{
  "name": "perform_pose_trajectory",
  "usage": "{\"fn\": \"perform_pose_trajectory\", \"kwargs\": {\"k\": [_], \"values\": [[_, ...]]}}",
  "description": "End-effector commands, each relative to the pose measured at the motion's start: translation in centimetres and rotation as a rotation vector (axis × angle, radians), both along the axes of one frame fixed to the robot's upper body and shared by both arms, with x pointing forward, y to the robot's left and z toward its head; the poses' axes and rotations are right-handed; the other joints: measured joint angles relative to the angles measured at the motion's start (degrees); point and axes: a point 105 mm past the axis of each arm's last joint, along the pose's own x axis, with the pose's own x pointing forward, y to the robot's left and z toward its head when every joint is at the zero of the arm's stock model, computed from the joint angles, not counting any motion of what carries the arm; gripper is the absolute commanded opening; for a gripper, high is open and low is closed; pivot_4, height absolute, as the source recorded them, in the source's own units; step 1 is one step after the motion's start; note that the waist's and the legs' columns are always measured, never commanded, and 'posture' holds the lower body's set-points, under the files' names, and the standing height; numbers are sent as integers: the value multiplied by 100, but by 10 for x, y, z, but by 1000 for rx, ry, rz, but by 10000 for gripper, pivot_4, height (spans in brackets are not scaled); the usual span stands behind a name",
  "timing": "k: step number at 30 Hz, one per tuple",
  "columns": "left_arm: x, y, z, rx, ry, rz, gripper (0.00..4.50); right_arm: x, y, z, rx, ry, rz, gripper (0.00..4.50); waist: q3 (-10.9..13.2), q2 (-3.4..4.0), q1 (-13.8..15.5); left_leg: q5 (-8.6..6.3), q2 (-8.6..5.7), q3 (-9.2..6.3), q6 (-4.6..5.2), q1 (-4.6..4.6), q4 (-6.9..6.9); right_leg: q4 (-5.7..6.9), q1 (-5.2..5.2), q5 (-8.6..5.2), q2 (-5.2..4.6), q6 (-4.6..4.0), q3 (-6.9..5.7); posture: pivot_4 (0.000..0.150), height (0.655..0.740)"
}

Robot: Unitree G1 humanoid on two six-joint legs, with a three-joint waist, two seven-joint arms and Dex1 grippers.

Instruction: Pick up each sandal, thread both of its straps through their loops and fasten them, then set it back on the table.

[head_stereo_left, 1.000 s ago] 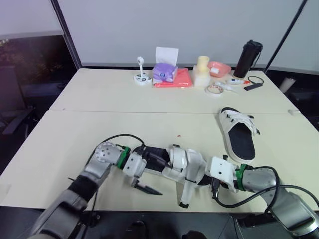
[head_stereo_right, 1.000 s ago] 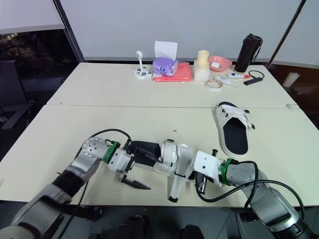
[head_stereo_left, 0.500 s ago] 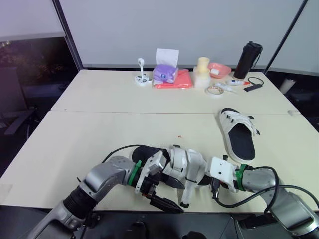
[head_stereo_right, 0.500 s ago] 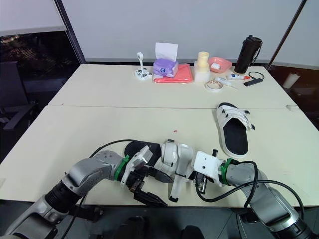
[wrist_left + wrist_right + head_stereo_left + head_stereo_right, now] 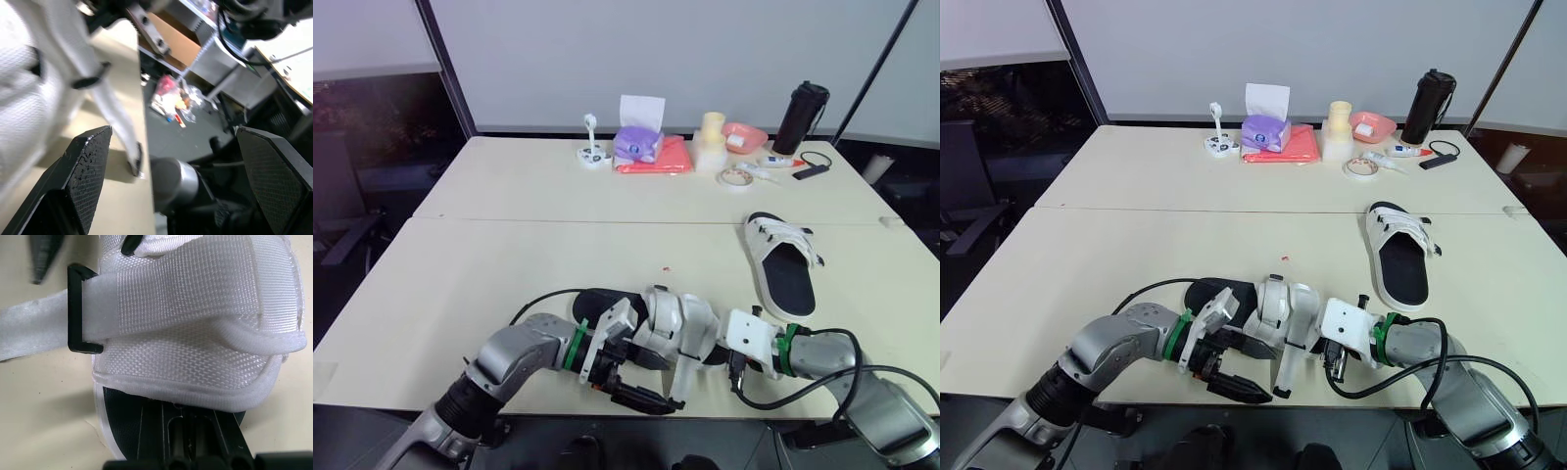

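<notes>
White sandal | sole half-hidden behind left tool | fingers spread wide

Head pair looks forward-down over table; both wrist cameras close on near sandal.

The near sandal shows only in part: the left gripper covers some of its black sole, and the right gripper is mostly hidden behind its white straps. In the right wrist view the picture's edge cuts off the loose strap. In the left wrist view the sandal is blurred. The contents of the pink bowl are too small to tell.
</notes>
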Motion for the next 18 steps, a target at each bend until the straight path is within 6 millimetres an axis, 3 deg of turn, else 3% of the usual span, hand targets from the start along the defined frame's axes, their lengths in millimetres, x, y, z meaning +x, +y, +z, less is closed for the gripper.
{"fn": "perform_pose_trajectory", "kwargs": {"k": [1, 11, 14, 18], "values": [[3, -11, 3, -23, 7, 52, 41989, -24, -14, -50, -70, 241, -49, 0, 0, 0, -1, 0, 0, 0, 0, 0, 0, -1, 0, 0, 0, 0, 0, 1500, 7400], [-3, -25, -3, -3, 78, 57, 41989, -26, -15, -49, -71, 243, -51, 0, 0, -1, 0, 0, -1, 3, 0, -1, 0, -3, 0, 0, 0, 0, 0, 1500, 7400], [-5, -24, -3, 9, 87, 37, 33579, -26, -15, -50, -71, 244, -53, 0, 0, -1, -1, -1, 0, 3, -1, -1, 0, -3, 0, 0, 0, 0, 0, 1500, 7400], [-7, -23, -3, 16, 102, 23, 13548, -26, -15, -50, -69, 243, -57, 0, 0, -1, -1, -1, 0, 3, -1, -2, 0, -4, 0, 0, 0, 0, 0, 1500, 7400]]}}
